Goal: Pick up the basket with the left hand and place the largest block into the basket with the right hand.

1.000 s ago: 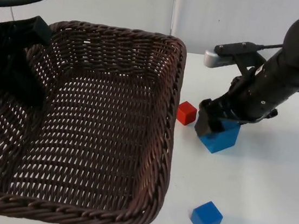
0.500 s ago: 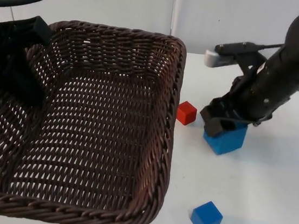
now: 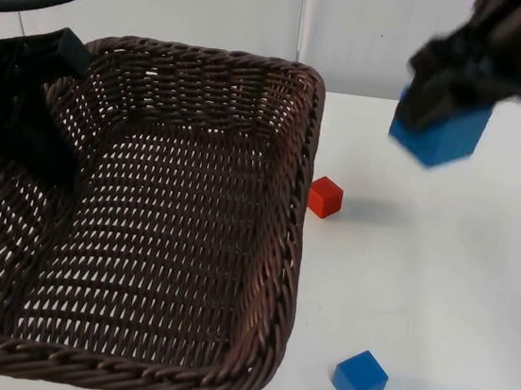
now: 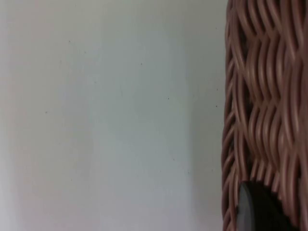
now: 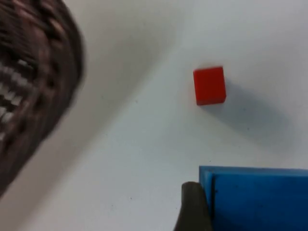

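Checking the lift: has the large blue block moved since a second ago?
Yes. The large blue block, gripped by the right gripper, rose off the table, now above and right of the still red block.

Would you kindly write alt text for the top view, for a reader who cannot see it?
The right pincer holds the big blue block in the air above the table. The left pincer grips the basket; a red block and a small blue block lie beside it.

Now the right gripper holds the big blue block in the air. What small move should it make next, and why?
Probably lift it higher, then carry it sideways toward the basket. The right gripper has the large blue block lifted clear of the table, still outside the rim, above the red block. The left gripper holds the basket's left side.
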Action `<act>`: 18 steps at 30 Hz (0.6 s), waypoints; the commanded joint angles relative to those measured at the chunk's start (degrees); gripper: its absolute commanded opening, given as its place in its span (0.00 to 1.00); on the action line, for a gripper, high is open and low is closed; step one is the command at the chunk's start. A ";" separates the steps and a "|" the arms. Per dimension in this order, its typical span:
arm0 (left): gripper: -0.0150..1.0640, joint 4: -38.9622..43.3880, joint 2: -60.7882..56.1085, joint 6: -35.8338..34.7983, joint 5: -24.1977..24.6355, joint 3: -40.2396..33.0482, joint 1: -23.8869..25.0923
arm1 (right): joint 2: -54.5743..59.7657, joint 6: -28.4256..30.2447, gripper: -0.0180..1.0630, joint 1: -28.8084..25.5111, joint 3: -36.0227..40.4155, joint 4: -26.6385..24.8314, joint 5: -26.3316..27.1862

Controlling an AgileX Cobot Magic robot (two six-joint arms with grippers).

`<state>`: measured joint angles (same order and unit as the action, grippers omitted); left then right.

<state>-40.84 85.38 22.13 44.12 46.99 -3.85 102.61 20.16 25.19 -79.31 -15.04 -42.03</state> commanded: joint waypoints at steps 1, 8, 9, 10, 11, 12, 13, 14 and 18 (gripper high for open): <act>0.01 -2.28 -0.82 -0.10 0.50 0.01 -0.07 | -3.59 0.88 0.01 0.18 -0.21 -0.13 -1.93; 0.01 -2.42 -0.82 -0.10 0.10 0.01 -0.07 | -9.64 0.88 0.01 0.18 -0.21 -0.64 -3.17; 0.01 -2.42 -0.82 -0.10 0.10 0.01 -0.07 | -10.17 0.88 0.01 0.18 -0.21 -0.63 -3.17; 0.01 -2.42 -0.82 -0.10 0.10 0.01 -0.07 | -10.17 0.88 0.01 0.18 -0.21 -0.63 -3.17; 0.01 -2.42 -0.82 -0.10 0.10 0.01 -0.07 | -10.42 0.88 0.01 0.18 -0.21 -0.63 -3.30; 0.01 -2.42 -0.82 -0.10 0.10 0.01 -0.07 | -10.85 0.88 0.01 0.18 -0.21 -0.63 -3.66; 0.01 -2.68 -0.82 -0.10 0.11 0.01 -0.07 | -10.95 0.88 0.01 0.18 -0.21 -0.63 -3.80; 0.01 -2.68 -0.82 -0.10 0.11 0.01 -0.07 | -10.95 0.88 0.01 0.18 -0.21 -0.79 -4.24; 0.01 -3.49 -0.82 -0.10 1.53 0.01 -0.07 | -10.95 0.88 0.01 0.18 -0.21 -2.01 -5.78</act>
<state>-41.64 85.38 22.13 44.22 46.99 -3.85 92.27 20.53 25.19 -79.31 -16.12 -47.16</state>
